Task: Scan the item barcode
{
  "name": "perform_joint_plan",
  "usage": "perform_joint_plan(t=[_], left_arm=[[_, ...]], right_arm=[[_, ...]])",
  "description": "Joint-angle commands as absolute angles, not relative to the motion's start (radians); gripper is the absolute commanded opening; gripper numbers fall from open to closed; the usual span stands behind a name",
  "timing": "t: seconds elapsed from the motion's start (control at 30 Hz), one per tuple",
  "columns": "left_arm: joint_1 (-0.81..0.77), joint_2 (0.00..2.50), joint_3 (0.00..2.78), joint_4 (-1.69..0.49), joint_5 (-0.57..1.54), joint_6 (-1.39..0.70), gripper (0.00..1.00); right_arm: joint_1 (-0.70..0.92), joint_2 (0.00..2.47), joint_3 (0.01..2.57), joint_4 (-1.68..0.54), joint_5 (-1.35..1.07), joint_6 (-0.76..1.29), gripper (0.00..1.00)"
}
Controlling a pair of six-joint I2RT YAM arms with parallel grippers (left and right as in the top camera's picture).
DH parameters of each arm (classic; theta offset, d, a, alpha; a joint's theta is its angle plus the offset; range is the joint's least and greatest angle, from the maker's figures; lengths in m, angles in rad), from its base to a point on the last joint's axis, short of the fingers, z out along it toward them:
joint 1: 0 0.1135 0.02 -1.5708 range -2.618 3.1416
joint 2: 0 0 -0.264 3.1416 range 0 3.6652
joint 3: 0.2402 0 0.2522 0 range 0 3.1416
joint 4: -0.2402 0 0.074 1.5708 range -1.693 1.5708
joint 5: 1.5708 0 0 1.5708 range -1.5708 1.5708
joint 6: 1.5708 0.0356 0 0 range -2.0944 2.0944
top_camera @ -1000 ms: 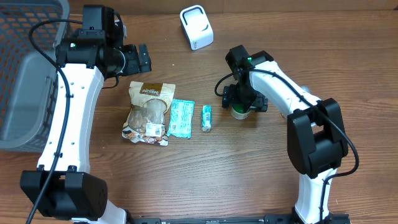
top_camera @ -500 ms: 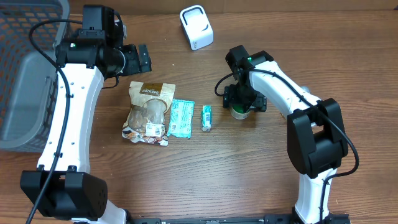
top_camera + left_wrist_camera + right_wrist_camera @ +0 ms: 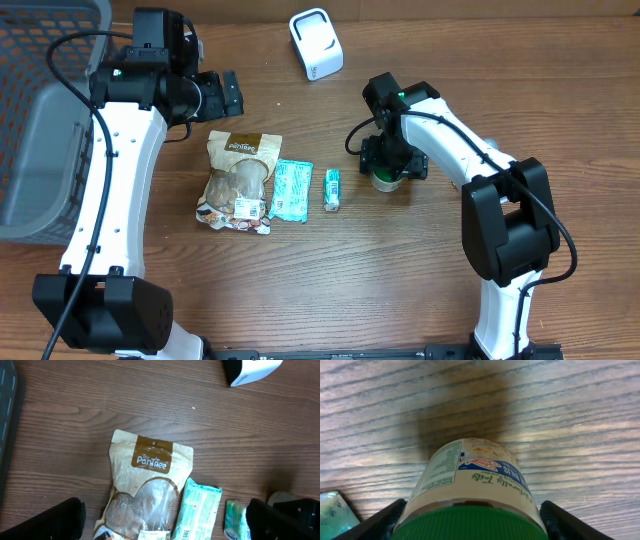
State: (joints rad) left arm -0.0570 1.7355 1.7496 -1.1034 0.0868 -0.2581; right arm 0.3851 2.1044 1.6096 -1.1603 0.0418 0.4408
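Observation:
A jar with a green lid [image 3: 384, 180] [image 3: 470, 480] stands on the wooden table right of centre. My right gripper [image 3: 389, 163] [image 3: 470, 527] is down over it. Its black fingers [image 3: 385, 522] flank the lid on both sides, close to it, open. The white barcode scanner [image 3: 316, 43] [image 3: 250, 370] sits at the back of the table. My left gripper [image 3: 216, 95] [image 3: 165, 525] hangs wide open above a brown snack bag [image 3: 238, 180] [image 3: 147, 490], holding nothing.
A teal packet [image 3: 291, 189] [image 3: 200, 512] and a small teal pack [image 3: 332, 188] [image 3: 235, 520] lie between the bag and the jar. A grey basket [image 3: 40, 100] fills the far left edge.
The right gripper's fingers have drawn in a little toward the jar. Both arms and all the items stay where they were.

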Motion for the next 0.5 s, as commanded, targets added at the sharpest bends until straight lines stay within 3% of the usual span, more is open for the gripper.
perform_joint_plan(t=[0.0,0.1,0.47], left_arm=[[-0.054,1.737,1.763,-1.103,0.097,-0.247,1.0],[-0.054,1.737,1.763,-1.103,0.097,-0.247,1.0],[-0.054,1.737,1.763,-1.103,0.097,-0.247,1.0]], right_arm=[[0.385,2.072,1.604,-1.158,0.052,0.408,0.7],[0.385,2.072,1.604,-1.156,0.056,0.392,0.64],[0.385,2.072,1.604,-1.155,0.119,0.305,0.73]])
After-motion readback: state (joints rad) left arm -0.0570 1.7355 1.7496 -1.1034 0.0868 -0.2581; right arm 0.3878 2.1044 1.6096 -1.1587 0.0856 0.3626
